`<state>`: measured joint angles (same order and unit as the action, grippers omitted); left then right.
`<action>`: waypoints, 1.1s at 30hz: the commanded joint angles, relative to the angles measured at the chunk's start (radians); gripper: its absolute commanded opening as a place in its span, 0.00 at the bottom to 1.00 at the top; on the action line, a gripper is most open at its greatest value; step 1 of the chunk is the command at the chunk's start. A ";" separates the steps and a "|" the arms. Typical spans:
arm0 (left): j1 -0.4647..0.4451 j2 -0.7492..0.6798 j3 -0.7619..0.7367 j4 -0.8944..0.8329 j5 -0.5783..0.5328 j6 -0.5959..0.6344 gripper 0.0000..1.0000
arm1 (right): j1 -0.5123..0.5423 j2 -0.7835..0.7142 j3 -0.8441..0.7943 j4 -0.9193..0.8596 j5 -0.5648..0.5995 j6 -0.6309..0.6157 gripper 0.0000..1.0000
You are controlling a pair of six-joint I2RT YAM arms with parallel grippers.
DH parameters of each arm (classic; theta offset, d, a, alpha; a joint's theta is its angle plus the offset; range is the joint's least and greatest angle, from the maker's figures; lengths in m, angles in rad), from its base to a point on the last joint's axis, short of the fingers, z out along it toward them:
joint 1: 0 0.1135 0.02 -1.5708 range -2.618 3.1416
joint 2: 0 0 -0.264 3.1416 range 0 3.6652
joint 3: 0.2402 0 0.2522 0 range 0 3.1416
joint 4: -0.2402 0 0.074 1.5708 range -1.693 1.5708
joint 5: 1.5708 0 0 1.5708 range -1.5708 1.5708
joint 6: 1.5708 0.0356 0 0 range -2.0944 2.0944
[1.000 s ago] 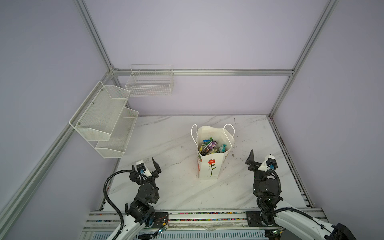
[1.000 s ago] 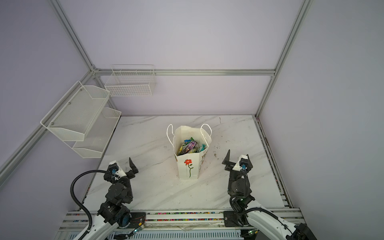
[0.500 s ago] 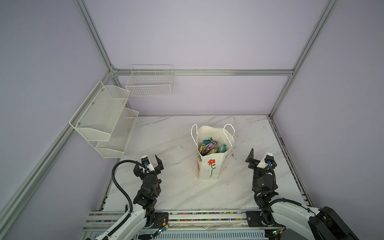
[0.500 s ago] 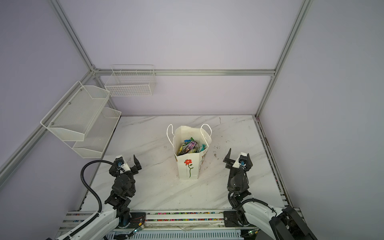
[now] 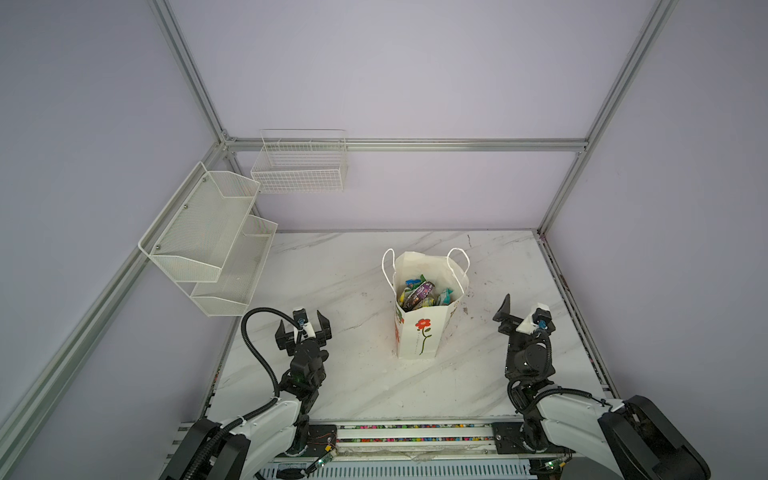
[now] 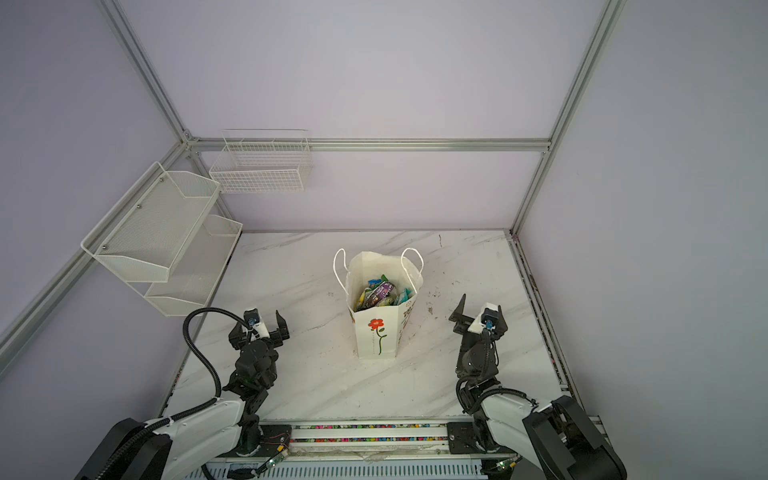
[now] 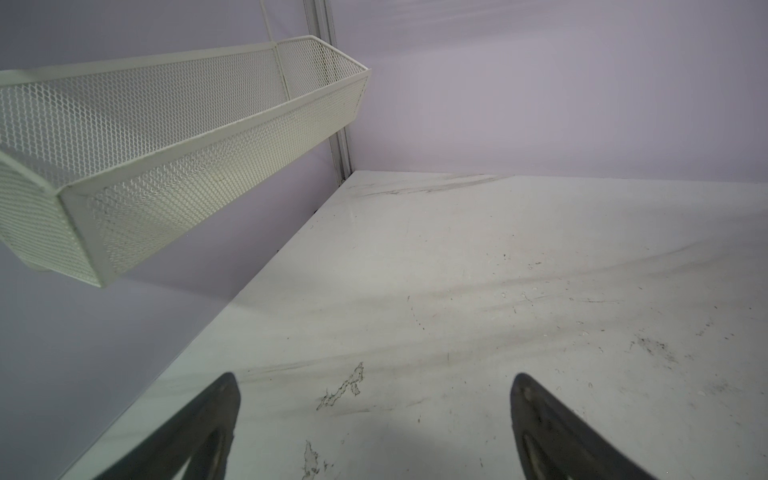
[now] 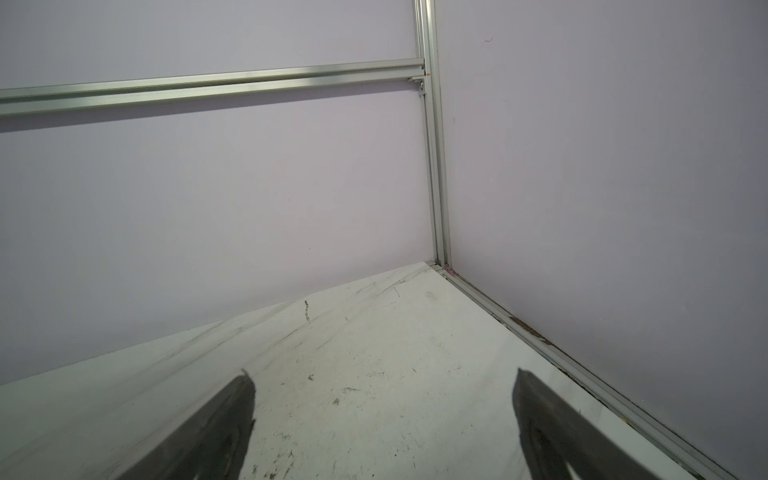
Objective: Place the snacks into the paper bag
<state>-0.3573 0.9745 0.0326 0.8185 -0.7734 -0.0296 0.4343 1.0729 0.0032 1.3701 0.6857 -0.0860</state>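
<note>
The white paper bag [image 5: 424,332] [image 6: 376,334] with a red flower print stands upright in the middle of the marble table [image 5: 357,386] in both top views. Its mouth is open, and several colourful snacks [image 5: 419,293] [image 6: 380,293] lie inside it. My left gripper [image 5: 302,327] [image 6: 258,327] [image 7: 374,384] hangs open and holds nothing, left of the bag and nearer the front. My right gripper [image 5: 524,316] [image 6: 480,316] [image 8: 384,380] is open too, with nothing in it, right of the bag. Only bare tabletop shows between each pair of fingers in the wrist views.
A two-tier white mesh shelf [image 5: 208,249] [image 7: 166,158] hangs on the left wall above the table edge. On the back wall is a white wire basket [image 5: 299,170]. Aluminium frame posts [image 8: 436,166] run along the walls. A rail [image 5: 415,432] crosses the front.
The left gripper has come down a little. The left gripper has turned to face the back wall. Both grippers stayed open. The bag has not moved.
</note>
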 commanded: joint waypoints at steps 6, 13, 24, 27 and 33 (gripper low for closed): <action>0.030 0.025 0.007 0.132 0.019 0.002 1.00 | -0.032 0.085 0.014 0.107 -0.025 0.031 0.97; 0.044 0.071 0.012 0.179 0.033 0.002 1.00 | -0.045 0.194 0.027 0.205 -0.026 0.027 0.97; 0.062 0.119 0.023 0.221 0.037 0.003 0.99 | -0.078 0.327 0.058 0.299 -0.029 0.028 0.97; 0.067 0.115 0.023 0.214 0.039 -0.004 1.00 | -0.085 0.364 0.067 0.329 -0.034 0.024 0.97; 0.087 0.148 0.018 0.265 0.052 -0.008 1.00 | -0.099 0.446 0.081 0.410 -0.034 0.014 0.97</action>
<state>-0.2855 1.1038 0.0326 0.9909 -0.7311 -0.0330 0.3450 1.4918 0.0658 1.5826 0.6556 -0.0616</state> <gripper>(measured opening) 0.997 0.974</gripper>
